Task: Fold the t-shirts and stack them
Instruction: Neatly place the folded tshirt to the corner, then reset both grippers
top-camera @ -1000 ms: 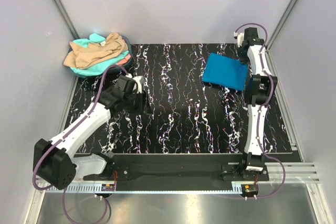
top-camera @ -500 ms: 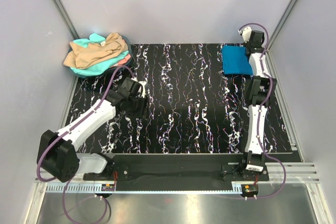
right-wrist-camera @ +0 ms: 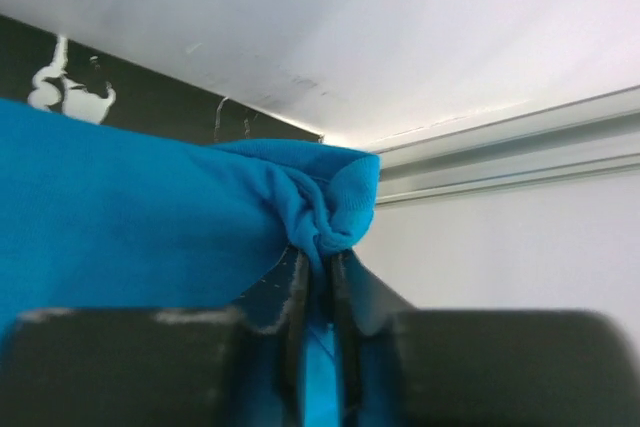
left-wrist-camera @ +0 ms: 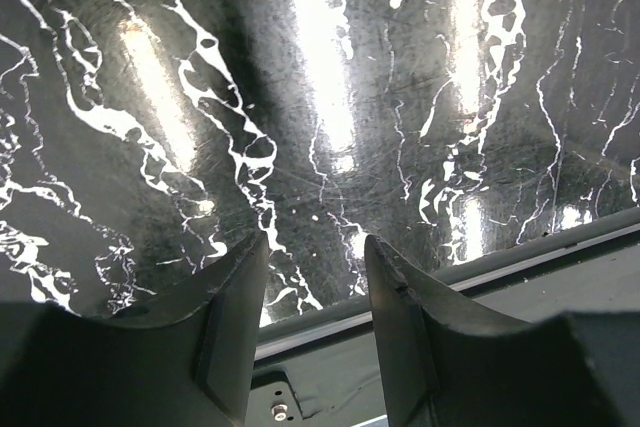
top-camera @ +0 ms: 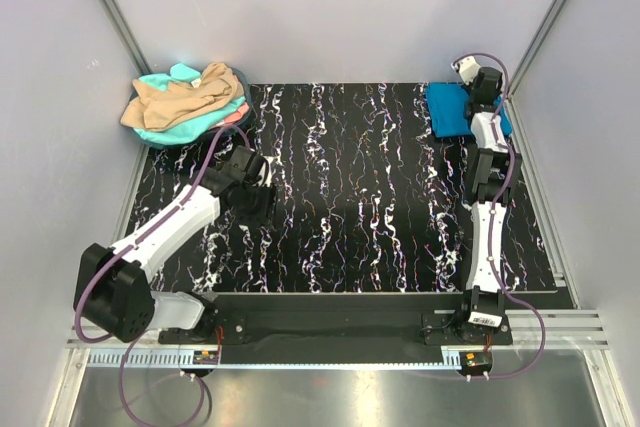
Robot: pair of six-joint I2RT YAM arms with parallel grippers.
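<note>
blue t-shirt (right-wrist-camera: pixel 150 202) pinched in right gripper (right-wrist-camera: pixel 318 272), far right corner

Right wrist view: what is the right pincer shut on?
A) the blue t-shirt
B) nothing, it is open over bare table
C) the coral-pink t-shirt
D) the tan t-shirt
A: the right pincer has its two fingers nearly together on a bunched fold of the blue t-shirt, close to the back wall.

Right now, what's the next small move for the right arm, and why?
Probably open the right gripper: its fingers are shut on a bunched edge of the blue t-shirt, which looks folded and lying at the far right corner of the table.
</note>
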